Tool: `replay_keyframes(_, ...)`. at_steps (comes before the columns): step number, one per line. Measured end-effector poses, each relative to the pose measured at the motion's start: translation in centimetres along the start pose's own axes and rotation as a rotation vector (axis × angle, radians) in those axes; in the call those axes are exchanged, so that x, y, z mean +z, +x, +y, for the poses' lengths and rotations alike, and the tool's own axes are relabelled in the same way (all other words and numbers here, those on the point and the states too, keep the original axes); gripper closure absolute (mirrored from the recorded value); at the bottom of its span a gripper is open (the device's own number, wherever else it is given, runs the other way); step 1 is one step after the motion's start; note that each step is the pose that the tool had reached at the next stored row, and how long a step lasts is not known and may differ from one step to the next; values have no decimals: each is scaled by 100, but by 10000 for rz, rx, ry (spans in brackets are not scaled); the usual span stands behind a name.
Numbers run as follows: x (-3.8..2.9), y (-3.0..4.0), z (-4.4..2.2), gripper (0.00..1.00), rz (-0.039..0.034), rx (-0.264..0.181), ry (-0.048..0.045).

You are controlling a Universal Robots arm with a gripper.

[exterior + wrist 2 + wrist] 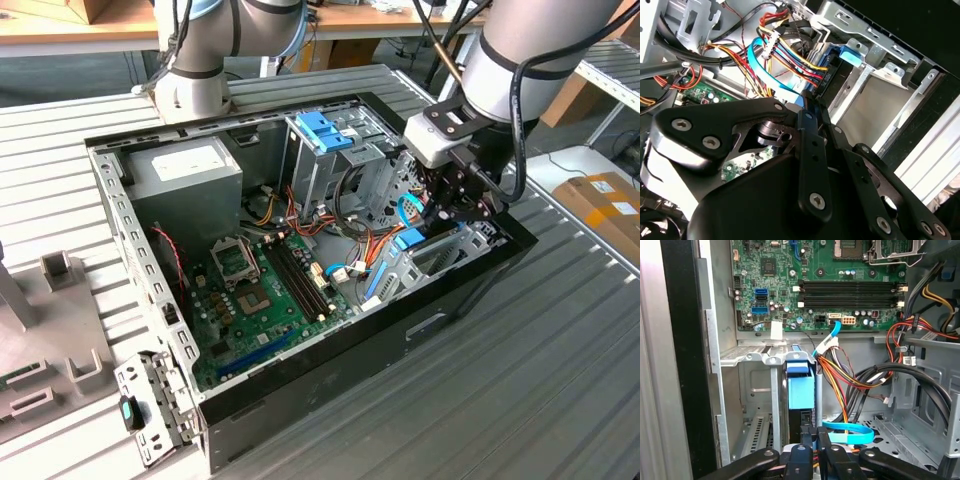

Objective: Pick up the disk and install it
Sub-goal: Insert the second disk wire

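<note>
Disk [801, 392] stands on edge in the metal drive bay [752, 356] at the exterior view's right of the open computer case [130, 260], beside the motherboard [265, 290]. Gripper [812, 445] sits pressed together just beside the disk's blue bracket end.

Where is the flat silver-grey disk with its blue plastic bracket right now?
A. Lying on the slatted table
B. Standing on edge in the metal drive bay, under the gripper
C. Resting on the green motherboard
B: the disk stands on edge in the metal drive bay, directly beneath the gripper.
</note>
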State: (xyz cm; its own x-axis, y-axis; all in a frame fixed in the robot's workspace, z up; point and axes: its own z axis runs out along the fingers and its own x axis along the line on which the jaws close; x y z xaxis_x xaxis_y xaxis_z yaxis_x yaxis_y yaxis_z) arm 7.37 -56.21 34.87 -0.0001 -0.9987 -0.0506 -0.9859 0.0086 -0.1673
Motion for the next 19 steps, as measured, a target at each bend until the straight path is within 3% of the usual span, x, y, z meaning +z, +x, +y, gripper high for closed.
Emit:
replay_keyframes(8,-2,11,-56,84,-6,4,-45)
replay_keyframes(10,8,66,-57,84,-55,13,-63)
replay_keyframes(19,19,58,-54,84,-137,25,-65)
